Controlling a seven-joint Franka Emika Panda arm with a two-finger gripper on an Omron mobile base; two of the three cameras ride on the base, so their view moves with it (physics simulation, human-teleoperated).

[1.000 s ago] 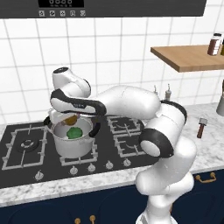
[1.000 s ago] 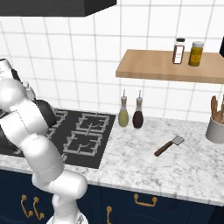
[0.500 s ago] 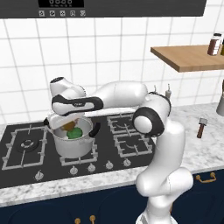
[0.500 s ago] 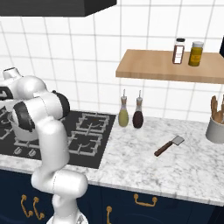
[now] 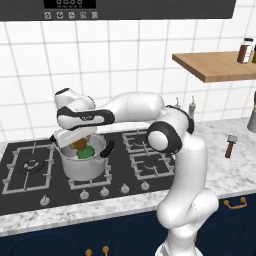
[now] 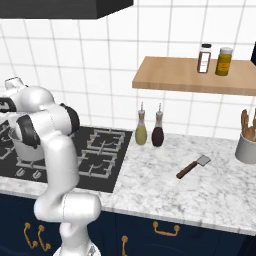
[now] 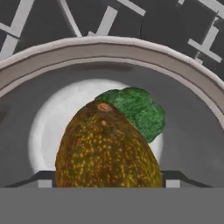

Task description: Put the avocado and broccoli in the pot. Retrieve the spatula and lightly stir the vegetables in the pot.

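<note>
Here, stove: a black hob point(image 5: 150, 167) set in a marble counter point(image 6: 165, 192), grates over every burner.
Pot: the pot point(image 5: 82, 162) stands on the front middle burner of the hob in the left base view; in the hand view its rim point(image 7: 109, 46) curves across the top with the shiny floor below.
Broccoli: the broccoli point(image 7: 140, 111) lies on the pot floor, a bumpy green clump partly covered by the avocado in front of it.
Avocado: the avocado point(image 7: 107, 146) is brownish green and speckled, its stem end up in the hand view, rising between the finger tips; from the left base it shows inside the pot, above the broccoli.
Gripper: the gripper point(image 5: 80, 141) points down over the pot mouth.
Jaws: spread wide with the avocado between them; whether they press on it or have let go I cannot tell.
Spatula: the spatula point(image 6: 192, 167) lies flat on the counter well right of the hob, grey blade towards the wall, brown handle towards the front edge.
Bottles: two bottles point(image 6: 150, 129) stand by the wall just right of the hob.
Shelf: a wooden shelf point(image 6: 192, 75) on the tiles carries two jars point(image 6: 214, 59).
Crock: a crock point(image 6: 246, 145) of utensils stands at the counter's right end.
</note>
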